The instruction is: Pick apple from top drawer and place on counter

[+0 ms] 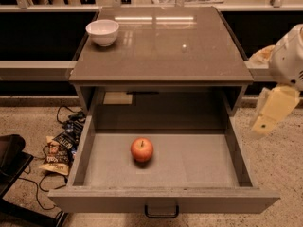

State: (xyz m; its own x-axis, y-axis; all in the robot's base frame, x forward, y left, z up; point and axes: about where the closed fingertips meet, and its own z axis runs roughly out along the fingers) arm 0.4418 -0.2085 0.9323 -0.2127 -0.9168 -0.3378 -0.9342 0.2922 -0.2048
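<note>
The red-orange apple [142,149] lies on the grey floor of the open top drawer [199,160], a little left of its middle. The drawer is pulled fully out, with its dark handle [161,213] at the front. The glossy brown-grey counter [175,46] sits above and behind the drawer. My gripper [271,110] hangs at the right edge of the view, outside the drawer's right wall, apart from the apple and holding nothing that shows.
A white bowl [102,31] stands on the counter's back left corner. Snack packets [59,150] and black cables [64,115] lie on the speckled floor left of the drawer. A dark object [9,157] sits at the far left.
</note>
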